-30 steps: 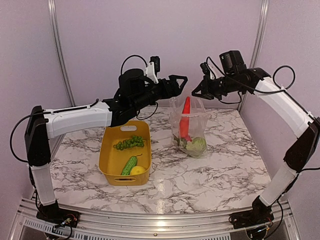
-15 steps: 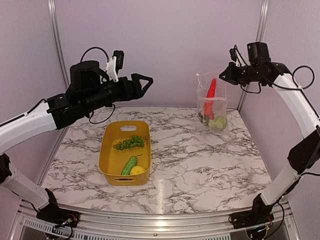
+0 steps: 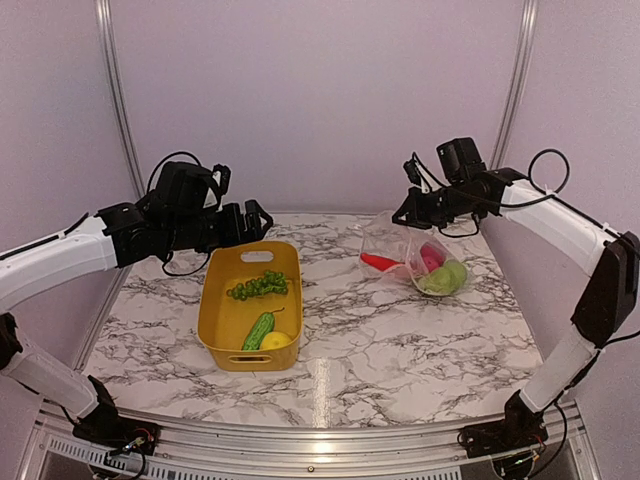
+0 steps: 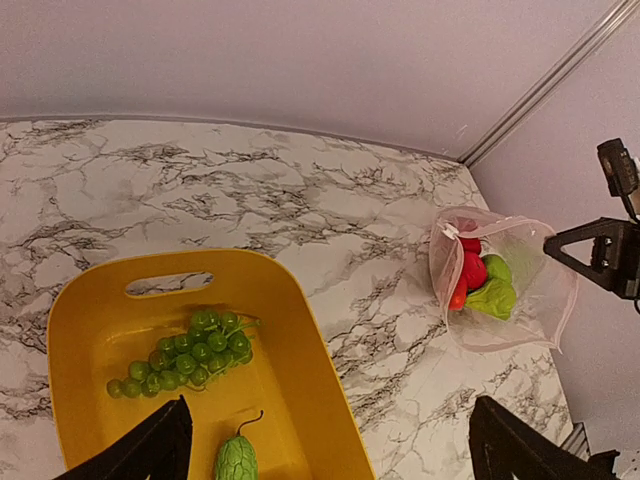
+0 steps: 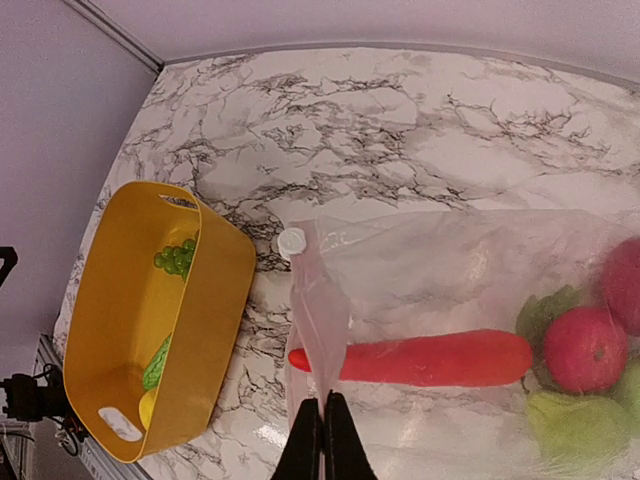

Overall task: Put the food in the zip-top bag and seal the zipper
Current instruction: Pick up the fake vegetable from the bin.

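**Zip-top bag** (image 3: 415, 262): far right corner of the worktop. Half a second ago it hung upright in the air; now it is lowered and lies on its side.
- Contents: carrot (image 5: 440, 358), red ball (image 5: 585, 350), leafy greens (image 5: 575, 425).

**Right gripper** (image 5: 322, 435): fingers closed, pinching the film at the bag's mouth edge.

**Left gripper** (image 3: 252, 222): jaws spread wide, holding nothing. It has dropped to the far end of the yellow bin (image 3: 215, 300).

**Bin contents:** grape bunch (image 3: 260, 286), green piece (image 3: 258, 330), lemon (image 3: 275, 340).

**Status, judged:** loading is incomplete and sealing is not yet due.
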`<state>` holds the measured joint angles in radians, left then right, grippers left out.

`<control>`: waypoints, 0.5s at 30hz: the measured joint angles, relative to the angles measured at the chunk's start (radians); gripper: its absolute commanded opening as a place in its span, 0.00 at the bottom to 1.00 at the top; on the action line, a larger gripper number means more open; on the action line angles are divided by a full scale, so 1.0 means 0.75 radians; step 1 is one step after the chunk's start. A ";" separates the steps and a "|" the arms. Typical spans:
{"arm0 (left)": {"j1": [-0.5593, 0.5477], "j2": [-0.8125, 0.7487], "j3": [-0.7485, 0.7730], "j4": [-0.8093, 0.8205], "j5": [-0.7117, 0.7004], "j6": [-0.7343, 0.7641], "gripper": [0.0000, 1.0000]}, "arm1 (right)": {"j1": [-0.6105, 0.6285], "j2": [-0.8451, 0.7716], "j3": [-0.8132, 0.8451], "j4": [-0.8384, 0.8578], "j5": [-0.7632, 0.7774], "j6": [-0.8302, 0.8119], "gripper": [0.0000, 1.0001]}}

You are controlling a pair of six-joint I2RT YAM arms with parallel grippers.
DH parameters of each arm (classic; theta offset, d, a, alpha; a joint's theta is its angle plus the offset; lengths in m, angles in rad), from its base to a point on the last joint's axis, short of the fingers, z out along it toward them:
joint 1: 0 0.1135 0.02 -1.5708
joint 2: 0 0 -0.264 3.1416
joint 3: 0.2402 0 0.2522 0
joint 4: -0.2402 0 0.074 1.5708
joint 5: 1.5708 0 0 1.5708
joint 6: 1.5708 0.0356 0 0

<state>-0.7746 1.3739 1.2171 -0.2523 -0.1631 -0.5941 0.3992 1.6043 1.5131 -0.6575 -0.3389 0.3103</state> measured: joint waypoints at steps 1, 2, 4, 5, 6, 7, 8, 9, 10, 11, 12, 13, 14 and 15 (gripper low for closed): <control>0.003 0.000 0.001 -0.013 -0.004 -0.012 0.99 | 0.010 0.000 0.005 0.011 -0.010 0.001 0.00; 0.003 0.000 0.001 -0.020 -0.003 -0.019 0.99 | 0.017 0.000 0.010 0.019 -0.019 0.001 0.00; 0.005 0.000 -0.002 -0.024 0.026 -0.042 0.99 | 0.024 0.000 0.014 0.038 -0.032 0.004 0.00; 0.007 0.000 -0.003 -0.022 0.052 -0.048 0.99 | 0.024 0.000 0.014 0.047 -0.036 0.005 0.00; 0.011 0.000 -0.004 -0.019 0.083 -0.053 0.99 | 0.024 0.000 0.014 0.049 -0.039 0.005 0.00; 0.012 0.001 -0.005 -0.022 0.121 -0.060 0.99 | 0.024 0.000 0.014 0.050 -0.041 0.005 0.00; 0.013 0.004 0.000 -0.037 0.146 -0.060 0.99 | 0.024 0.000 0.014 0.051 -0.044 0.005 0.00; 0.013 0.013 0.017 -0.072 0.162 -0.053 0.99 | 0.024 0.000 0.014 0.053 -0.048 0.005 0.00; 0.013 0.036 0.052 -0.122 0.175 -0.036 0.99 | 0.024 0.000 0.014 0.054 -0.051 0.005 0.00; 0.013 0.069 0.099 -0.171 0.186 -0.018 0.99 | 0.024 0.000 0.014 0.054 -0.054 0.005 0.00; 0.013 0.106 0.147 -0.216 0.193 0.004 0.99 | 0.024 0.000 0.014 0.054 -0.057 0.005 0.00; 0.013 0.133 0.180 -0.250 0.197 0.022 0.99 | 0.024 0.000 0.014 0.054 -0.062 0.005 0.00; 0.013 0.159 0.208 -0.280 0.203 0.045 0.99 | 0.024 0.000 0.014 0.054 -0.064 0.004 0.00; 0.013 0.175 0.219 -0.307 0.208 0.064 0.99 | 0.024 0.000 0.014 0.053 -0.067 0.004 0.00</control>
<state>-0.7647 1.5051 1.3811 -0.4824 -0.0074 -0.5465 0.4171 1.6043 1.5238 -0.6178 -0.3893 0.3130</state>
